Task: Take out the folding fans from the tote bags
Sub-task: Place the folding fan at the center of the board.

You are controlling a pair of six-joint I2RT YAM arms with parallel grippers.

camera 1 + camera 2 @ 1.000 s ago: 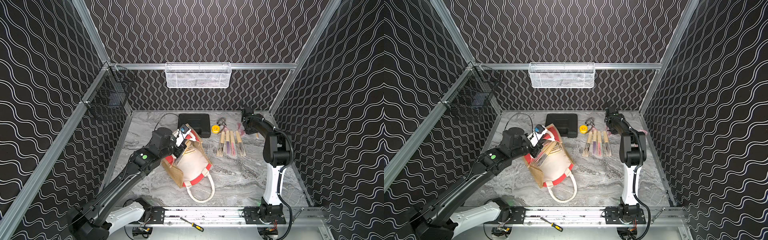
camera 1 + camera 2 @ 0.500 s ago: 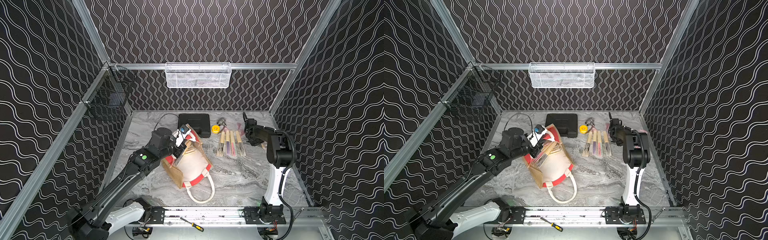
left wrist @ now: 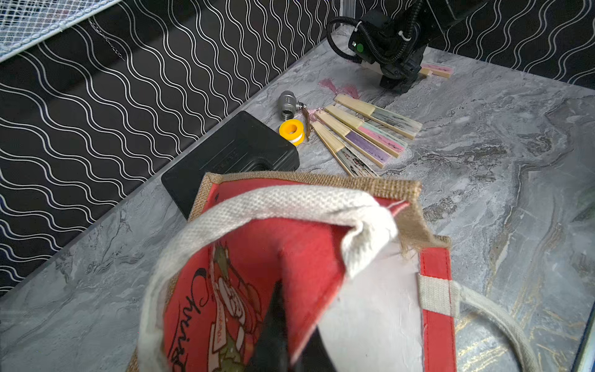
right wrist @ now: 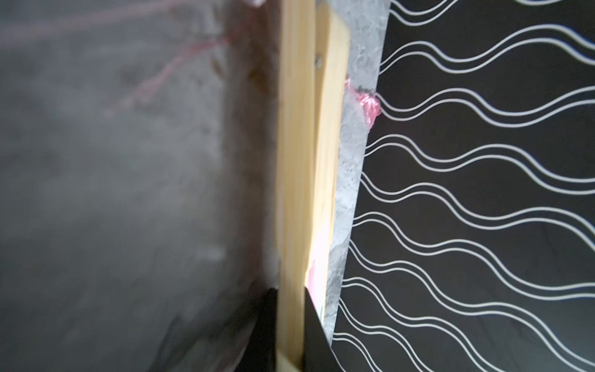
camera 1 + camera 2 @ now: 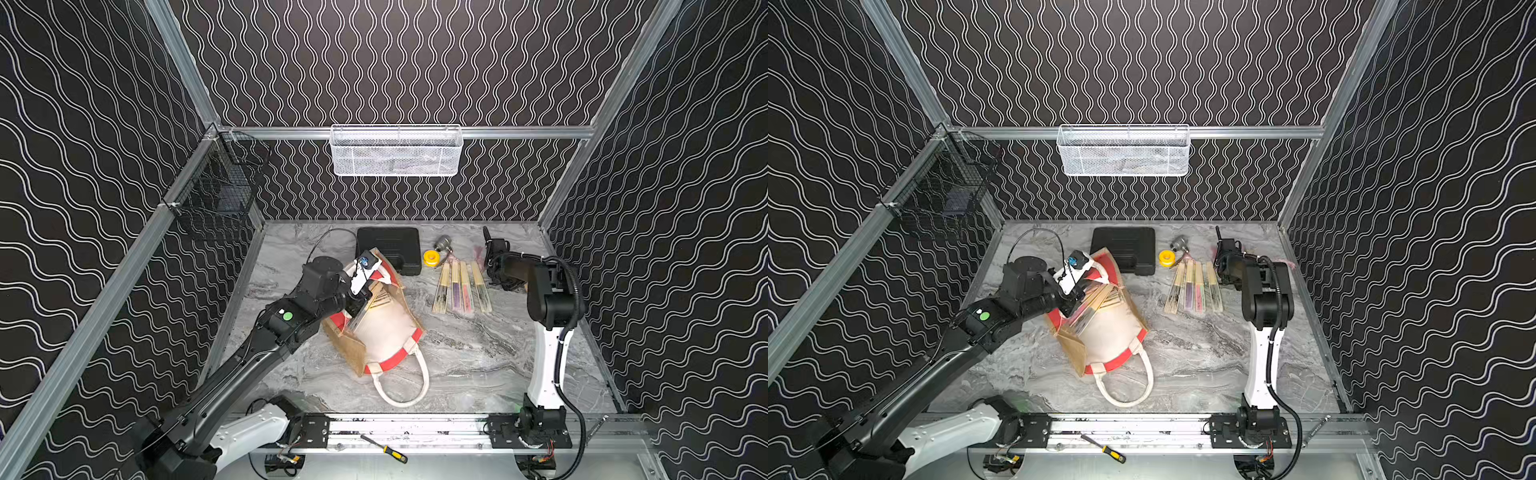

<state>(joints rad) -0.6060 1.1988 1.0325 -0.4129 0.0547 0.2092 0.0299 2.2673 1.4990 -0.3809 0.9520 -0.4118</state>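
Bimanual cell, both top views and both wrist views. The right gripper (image 4: 289,296) was partly hidden behind its own arm in both top views. Its wrist view, blurred over one half, showed the two black fingers pressed together on the pale bamboo guard of a fifth fan (image 4: 296,161). That fan lay at the far right corner of the marbled worktop (image 5: 457,365), with its pleated half largely covered and a pink tassel beside it.

The left gripper (image 3: 296,309) was pinched tight on the red printed panel of the tote bag (image 5: 390,332). This boxy jute bag with white lining stood upright left of the worktop's centre, and one thick rope handle (image 5: 405,386) looped toward the front edge. The bagged fans (image 5: 379,296) showed their bamboo ends and part of their pleated halves at its far side, and their number could not be counted.

A row of four folding fans (image 3: 367,148) lay side by side near the far edge, their slim bamboo ribs ending in purple, pink or dark halves. A flat black case (image 5: 388,249), one yellow roll (image 5: 431,257) and one metal fitting (image 5: 444,242) lay at the far edge.
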